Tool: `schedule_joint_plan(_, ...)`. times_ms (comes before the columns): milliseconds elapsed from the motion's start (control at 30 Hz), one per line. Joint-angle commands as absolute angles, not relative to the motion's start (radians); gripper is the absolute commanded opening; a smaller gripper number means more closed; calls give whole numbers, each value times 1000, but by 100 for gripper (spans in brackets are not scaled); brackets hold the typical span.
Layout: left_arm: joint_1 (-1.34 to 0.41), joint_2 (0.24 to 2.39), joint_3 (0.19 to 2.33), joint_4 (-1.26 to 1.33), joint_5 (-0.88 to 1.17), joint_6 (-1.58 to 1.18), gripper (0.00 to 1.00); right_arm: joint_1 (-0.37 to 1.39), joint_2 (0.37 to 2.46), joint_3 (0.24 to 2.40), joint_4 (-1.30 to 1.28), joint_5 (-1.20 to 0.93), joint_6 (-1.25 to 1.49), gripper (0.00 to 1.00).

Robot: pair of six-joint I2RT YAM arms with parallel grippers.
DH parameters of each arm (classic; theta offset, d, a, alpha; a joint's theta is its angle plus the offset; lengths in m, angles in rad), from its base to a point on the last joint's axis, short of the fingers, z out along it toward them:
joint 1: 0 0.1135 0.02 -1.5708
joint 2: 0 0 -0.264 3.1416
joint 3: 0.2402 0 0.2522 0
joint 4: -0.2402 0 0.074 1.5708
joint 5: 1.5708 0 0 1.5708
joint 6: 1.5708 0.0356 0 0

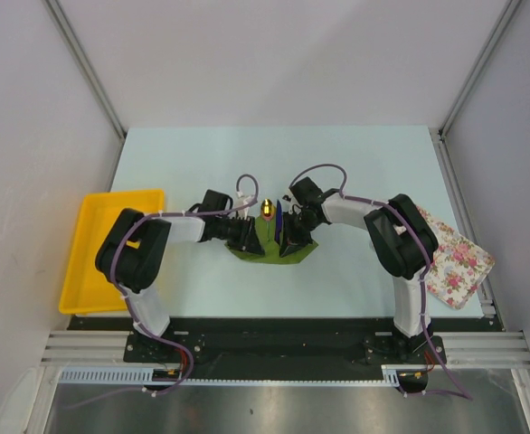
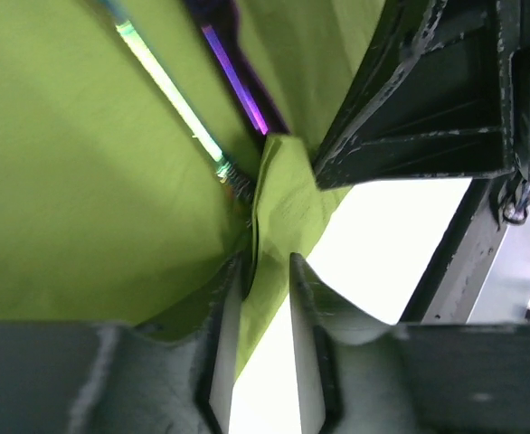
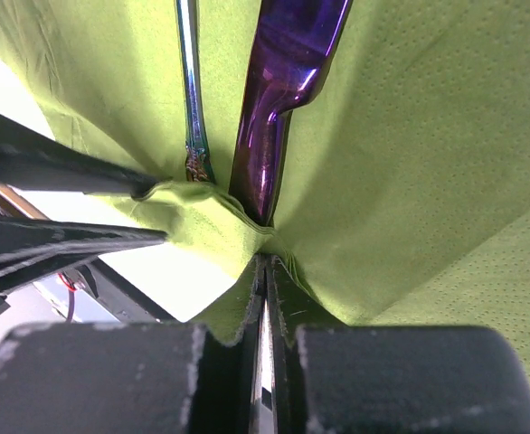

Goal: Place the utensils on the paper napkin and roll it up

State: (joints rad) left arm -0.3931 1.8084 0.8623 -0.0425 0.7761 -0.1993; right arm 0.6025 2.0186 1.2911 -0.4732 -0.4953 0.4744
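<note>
**DESK:** Where are the utensils (image 3: 279,108) lying?

**PHOTOGRAPHER:** They are lying side by side down the middle of the paper napkin (image 1: 272,254), which is sitting on the pale counter (image 1: 355,163). The gold-headed spoon (image 1: 268,210) is poking its head past the napkin's far edge. The purple-handled piece (image 1: 279,218) is resting just to the right of it. Their long axes are running from the napkin's far edge toward its near edge, and the handle tips are ending just inside that near edge.

**DESK:** And the jaws?

**PHOTOGRAPHER:** Both pairs are crowding the napkin's near edge, close together, one on each side of the handle tips. The right jaws are pressing almost flat together on the paper. They are pinching it so that it is puckering up against the purple handle's tip. The left jaws are standing a narrow gap apart. A fold of the napkin is hanging between their fingers (image 2: 222,362), with counter showing through the gap. They are looking loose around the paper, not clamped on it.

**DESK:** What is the next move depending on?

**PHOTOGRAPHER:** As I am reading it, the near edge is needing to go up and over the handle tips, along the utensils' axis, toward the napkin's far edge. The right arm is gripping the paper, so it is looking better placed to lead. The left is probably needing to tighten first. The handles are likely to skid if only one side is lifting.
</note>
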Motion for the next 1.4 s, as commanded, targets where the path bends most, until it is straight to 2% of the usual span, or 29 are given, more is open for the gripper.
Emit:
schedule_joint_plan(0, -339, 1676, 801, 44, 762, -224, 36, 607, 2056, 1315, -465, -428, 448, 5)
schedule_joint_plan(267, -342, 1548, 749, 80, 879, -225, 37, 609, 2065, 1330, -469, -430, 451, 6)
schedule_joint_plan(400, -367, 1585, 750, 69, 867, -236, 27, 611, 2072, 1336, -471, -436, 453, 6)
schedule_joint_plan(733, -387, 1785, 822, 68, 805, -290, 15, 609, 2075, 1341, -482, -428, 449, 8)
schedule_joint_plan(933, -387, 1827, 828, 43, 765, -295, 6, 614, 2040, 1350, -508, -416, 428, 15)
schedule_joint_plan(1133, -385, 1830, 824, 25, 752, -285, 4, 618, 1994, 1338, -555, -407, 407, 16)
schedule_joint_plan(1367, -385, 1839, 834, 23, 746, -285, 3, 629, 2039, 1322, -557, -381, 391, 15)
